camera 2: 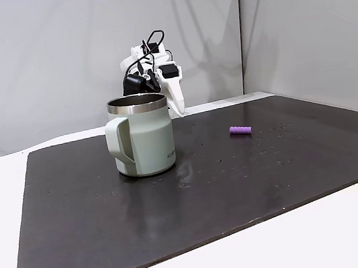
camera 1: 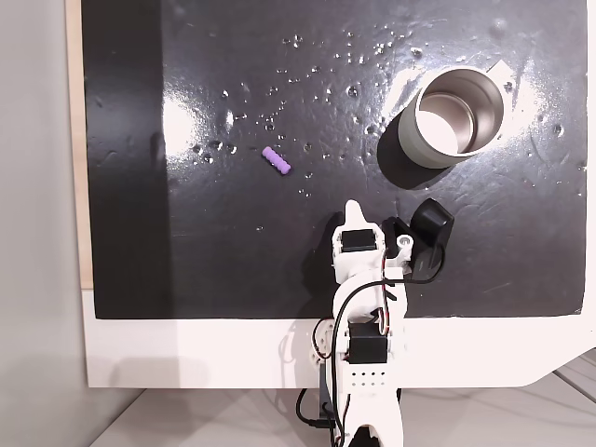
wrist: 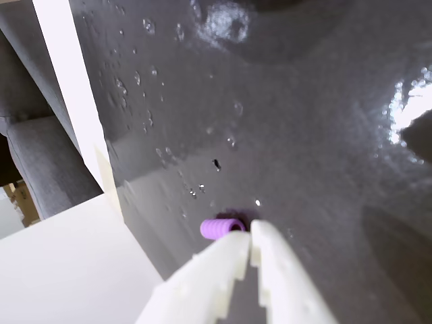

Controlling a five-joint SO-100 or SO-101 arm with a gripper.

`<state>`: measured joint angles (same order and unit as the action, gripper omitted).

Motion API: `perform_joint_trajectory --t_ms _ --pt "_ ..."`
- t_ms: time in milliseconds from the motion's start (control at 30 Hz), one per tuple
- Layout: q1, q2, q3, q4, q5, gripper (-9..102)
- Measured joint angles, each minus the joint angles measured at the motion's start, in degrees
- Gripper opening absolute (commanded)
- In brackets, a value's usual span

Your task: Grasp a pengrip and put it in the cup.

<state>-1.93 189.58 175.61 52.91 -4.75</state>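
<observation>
tool: fingers lying nearly closed, gripping nothing, tips hanging over the mat | pengrip: lying on black mat, partly hidden behind fingertips in wrist view | cup: standing upright, well apart, handle hard to see from above

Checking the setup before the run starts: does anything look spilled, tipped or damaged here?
Nothing is tipped: the cup stands upright and the pengrip lies loose on the black mat. The mat is pocked with small shiny bumps or droplets near the cup; which, I cannot tell.
</observation>
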Motion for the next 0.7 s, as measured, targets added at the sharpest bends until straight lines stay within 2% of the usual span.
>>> perform_joint_trajectory --t_ms 267,467,700 --pt "-3.3 -1.8 -9.1 4.2 -8.8 0" --pt "-6.9 -16.2 -22.8 7.5 -12.7 0" --pt "-7.5 -33.1 -37.4 9.8 -29.4 0"
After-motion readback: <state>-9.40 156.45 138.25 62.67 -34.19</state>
